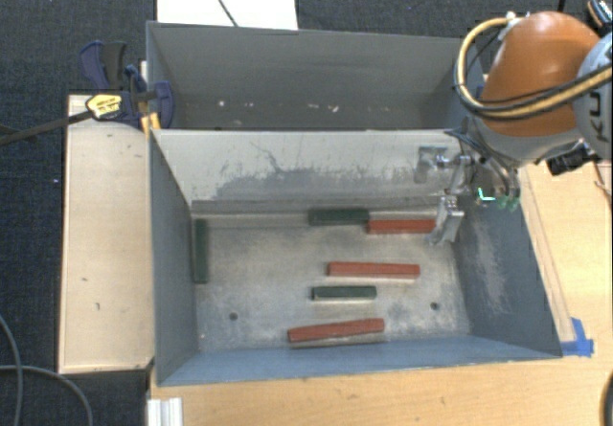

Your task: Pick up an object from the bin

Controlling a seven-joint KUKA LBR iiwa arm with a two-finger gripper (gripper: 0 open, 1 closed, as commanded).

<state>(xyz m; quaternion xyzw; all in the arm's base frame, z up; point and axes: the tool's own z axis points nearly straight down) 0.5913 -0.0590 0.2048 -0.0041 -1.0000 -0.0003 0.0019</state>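
My gripper [444,219] hangs at the bin's back right, its fingertips just above the right end of a red bar [400,226] that lies along the back wall. Nothing shows between the fingers, which stand wide apart. A dark green bar [337,217] lies end to end with that red bar, to its left. A second red bar [373,270] lies a little nearer the front, below the gripper and to its left.
Nearer the front lie a short dark green bar [343,292] and another red bar [336,330]. A dark green bar [199,250] stands along the left wall. The arm with its orange cover and cables hangs over the bin's right rim.
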